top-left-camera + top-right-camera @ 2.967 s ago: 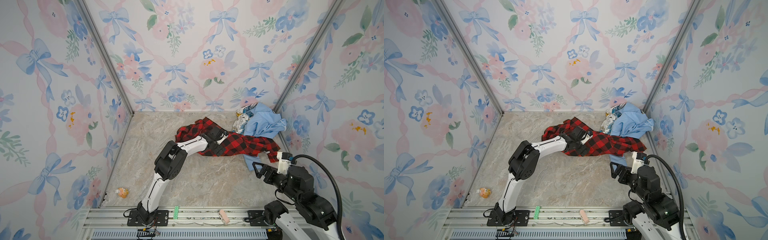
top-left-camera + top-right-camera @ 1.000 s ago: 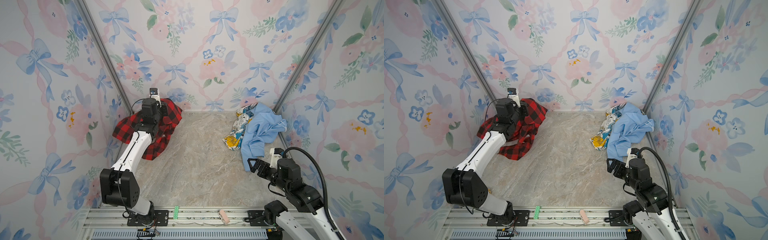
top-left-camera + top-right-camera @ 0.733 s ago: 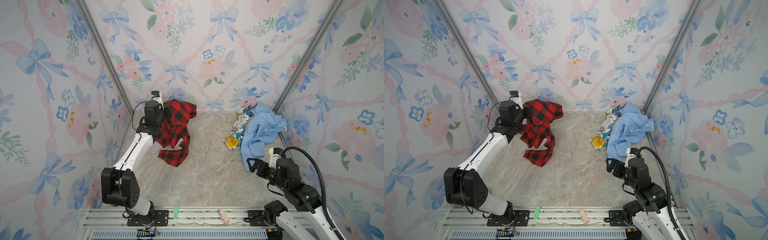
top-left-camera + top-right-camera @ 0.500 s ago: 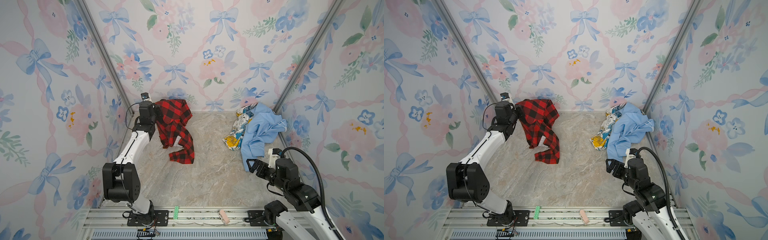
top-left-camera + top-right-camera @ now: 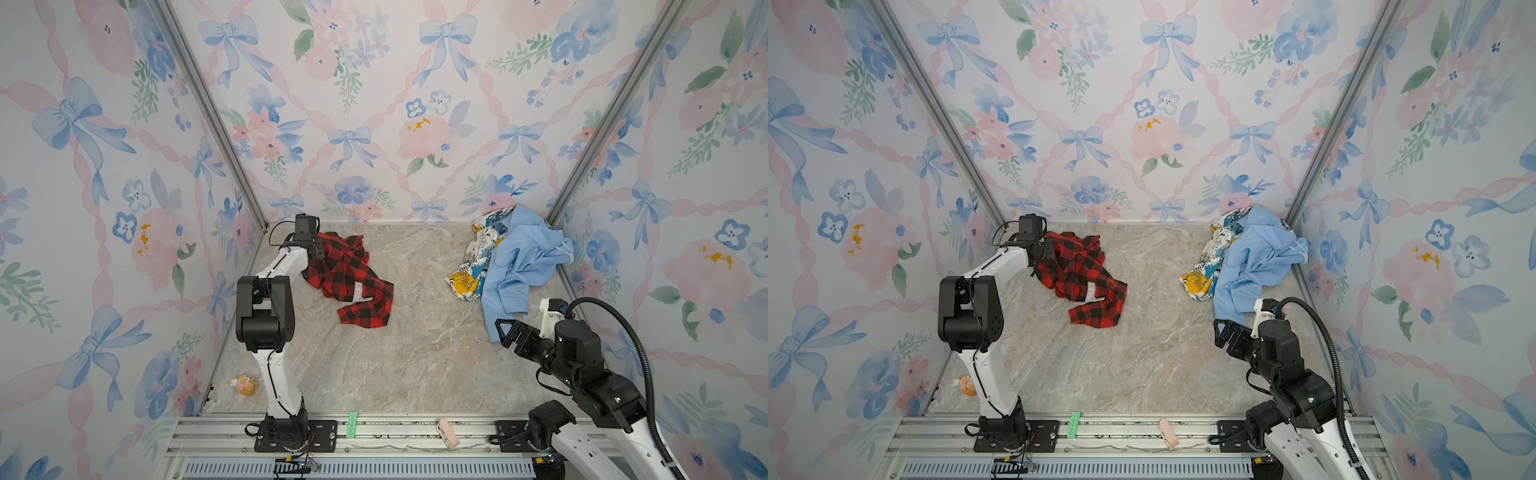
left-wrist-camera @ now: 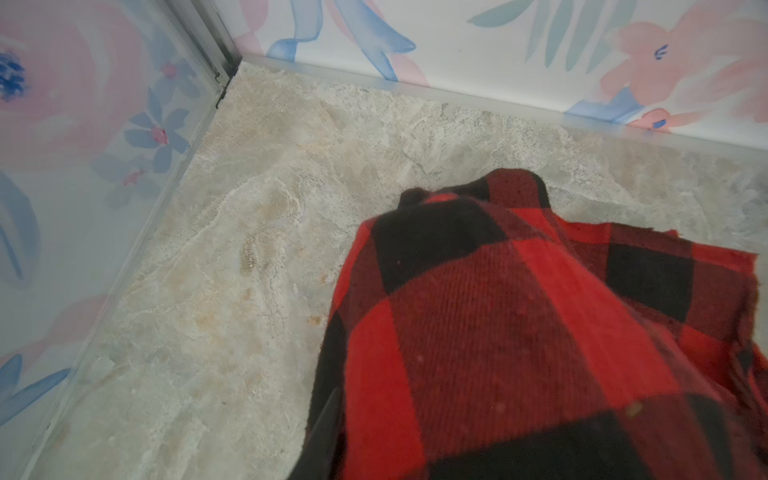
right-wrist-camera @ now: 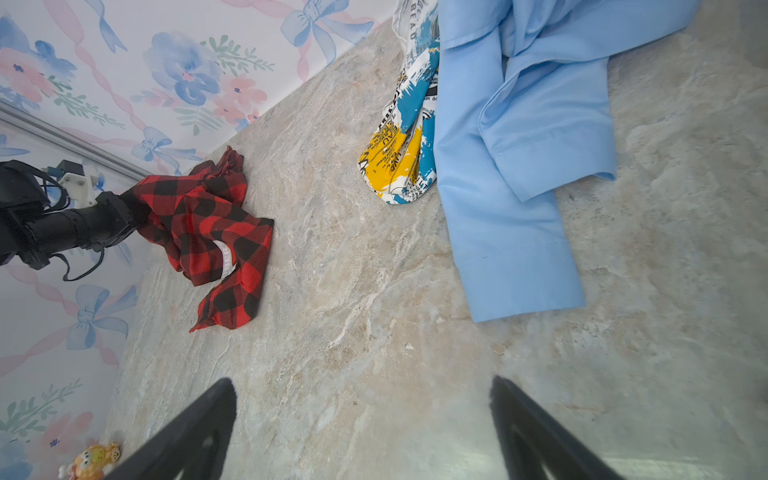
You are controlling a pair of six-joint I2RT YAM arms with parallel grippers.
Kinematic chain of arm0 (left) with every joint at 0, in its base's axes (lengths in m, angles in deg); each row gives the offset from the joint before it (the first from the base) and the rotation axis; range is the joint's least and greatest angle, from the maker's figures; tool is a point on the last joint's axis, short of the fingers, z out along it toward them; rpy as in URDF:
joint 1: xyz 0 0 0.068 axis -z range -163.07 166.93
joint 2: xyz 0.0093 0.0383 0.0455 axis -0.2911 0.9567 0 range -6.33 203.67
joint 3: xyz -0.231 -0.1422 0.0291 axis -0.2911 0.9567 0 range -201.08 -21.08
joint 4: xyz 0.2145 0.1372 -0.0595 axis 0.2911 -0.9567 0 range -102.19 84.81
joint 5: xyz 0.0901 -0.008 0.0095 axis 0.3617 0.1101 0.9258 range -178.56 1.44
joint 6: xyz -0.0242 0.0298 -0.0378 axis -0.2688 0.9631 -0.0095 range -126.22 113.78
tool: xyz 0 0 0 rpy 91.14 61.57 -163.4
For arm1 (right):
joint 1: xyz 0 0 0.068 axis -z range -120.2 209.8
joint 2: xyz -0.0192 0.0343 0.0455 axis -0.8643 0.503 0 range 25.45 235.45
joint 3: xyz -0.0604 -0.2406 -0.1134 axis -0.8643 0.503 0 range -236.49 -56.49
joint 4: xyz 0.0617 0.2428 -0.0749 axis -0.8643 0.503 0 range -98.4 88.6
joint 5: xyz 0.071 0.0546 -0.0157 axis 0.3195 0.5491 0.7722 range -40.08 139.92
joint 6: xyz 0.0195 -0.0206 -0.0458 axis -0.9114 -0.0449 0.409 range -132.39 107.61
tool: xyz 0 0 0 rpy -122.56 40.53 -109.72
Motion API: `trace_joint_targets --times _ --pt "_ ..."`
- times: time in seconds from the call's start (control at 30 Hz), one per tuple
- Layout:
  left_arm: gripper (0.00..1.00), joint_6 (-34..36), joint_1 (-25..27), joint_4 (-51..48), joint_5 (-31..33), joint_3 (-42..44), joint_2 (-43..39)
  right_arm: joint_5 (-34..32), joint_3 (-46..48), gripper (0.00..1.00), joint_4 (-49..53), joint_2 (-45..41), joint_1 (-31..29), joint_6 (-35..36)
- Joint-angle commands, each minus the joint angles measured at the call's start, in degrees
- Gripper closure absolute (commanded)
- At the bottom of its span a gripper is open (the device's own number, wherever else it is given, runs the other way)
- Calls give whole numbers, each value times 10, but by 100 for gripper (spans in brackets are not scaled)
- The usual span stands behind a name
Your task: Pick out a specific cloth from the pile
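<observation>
The cloth (image 5: 353,274) (image 5: 1084,274), red and black plaid, lies crumpled on the floor at the back left, apart from the pile. My left gripper (image 5: 319,252) (image 5: 1047,250) is at its back edge, near the corner. In the left wrist view the cloth (image 6: 519,332) drapes over the jaws; only one dark finger (image 6: 328,424) shows. The pile at the back right holds a light blue cloth (image 5: 523,262) (image 7: 519,124) and a printed white cloth (image 5: 471,270) (image 7: 407,137). My right gripper (image 5: 505,328) (image 7: 361,386) hovers open and empty just in front of the pile.
Flowered walls close the floor on three sides. A small orange toy (image 5: 245,384) lies at the front left. A green block (image 5: 353,424) and a pink piece (image 5: 446,432) rest on the front rail.
My left arm has lowered the plaid cloth; it now lies on the floor at the back left. The right arm has barely moved.
</observation>
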Motion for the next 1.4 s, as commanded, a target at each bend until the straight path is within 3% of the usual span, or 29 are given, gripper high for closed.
trace_joint_targets --times 0.0,0.13,0.2,0.33,0.4,0.47,0.6,0.77,1.03,1.13,1.3,1.37 --pt "51 30 14 -22 18 14 -82 6 -1 3 3 11 -7 14" --pt "4 130 72 -25 84 84 -183 53 6 3 -54 59 -16 33" --pt "2 164 119 -30 88 133 -231 60 4 3 -80 96 -34 34" --pt "2 181 205 -73 -32 215 -293 47 -29 3 -121 185 -93 66" --pt "2 175 222 -94 -115 236 -295 45 -45 3 -146 219 -124 78" --pt "2 165 235 -98 -153 255 -287 47 -61 3 -167 250 -158 92" --pt "2 162 279 -98 -161 270 -251 46 -80 3 -199 305 -219 103" --pt "15 160 310 -107 -137 252 -175 36 -41 3 -259 311 -248 58" --pt "20 133 338 -117 -81 226 -91 1 -27 3 -210 278 -248 61" --pt "41 122 338 -117 -63 204 -63 -2 -33 3 -195 267 -243 68" --pt "97 109 332 -117 -61 183 -86 -7 -26 3 -188 247 -240 61" --pt "100 108 325 -116 -64 171 -114 -9 -19 3 -190 242 -240 56"
